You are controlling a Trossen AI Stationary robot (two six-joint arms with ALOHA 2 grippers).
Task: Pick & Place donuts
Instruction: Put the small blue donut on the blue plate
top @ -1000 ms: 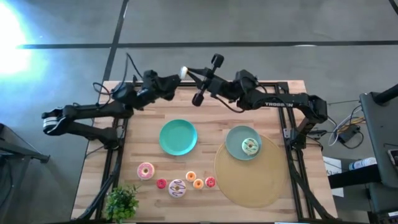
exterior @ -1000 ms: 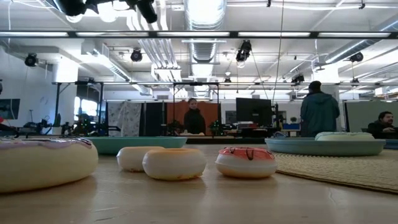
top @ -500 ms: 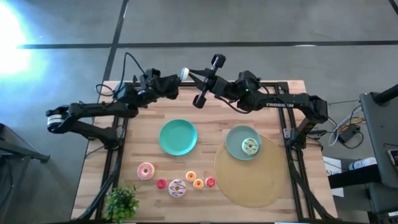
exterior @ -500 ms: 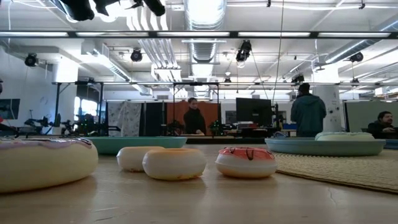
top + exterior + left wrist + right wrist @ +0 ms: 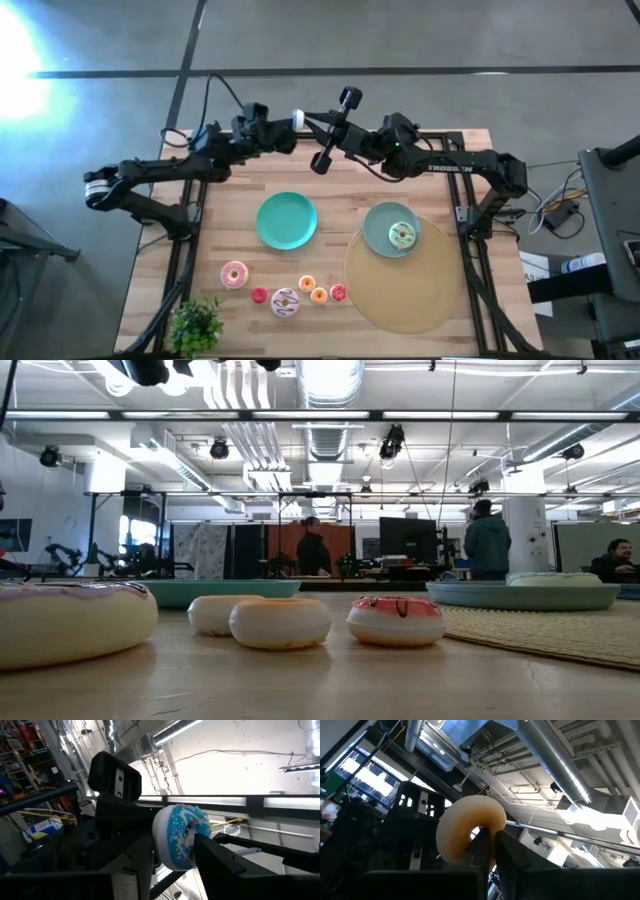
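While both arms are raised above the far edge of the table (image 5: 200,290), the left gripper (image 5: 290,130) pinches a blue-frosted donut (image 5: 181,842), whose pale underside shows in the high view at the meeting point of the two arms. Its fingers (image 5: 220,865) press on either side of the ring. Directly across from it, touching the same donut, the right gripper (image 5: 308,122) has a fingertip (image 5: 482,842) pushed against the ring's pale underside; its jaws are pressed together.

Below the left gripper, toward the near side of the table, an empty teal plate (image 5: 286,221) sits on the wood. Below the right arm, a grey-blue plate (image 5: 380,240) holds a green donut (image 5: 402,236) and rests on a round woven mat (image 5: 400,285).

Farther out, along the near edge, lie the pink donut (image 5: 234,274), a small red donut (image 5: 260,295), the white donut with purple streaks (image 5: 285,302), a yellow donut (image 5: 306,285), an orange donut (image 5: 320,295) and another red donut (image 5: 338,292). A leafy plant (image 5: 196,324) stands at the near left corner.
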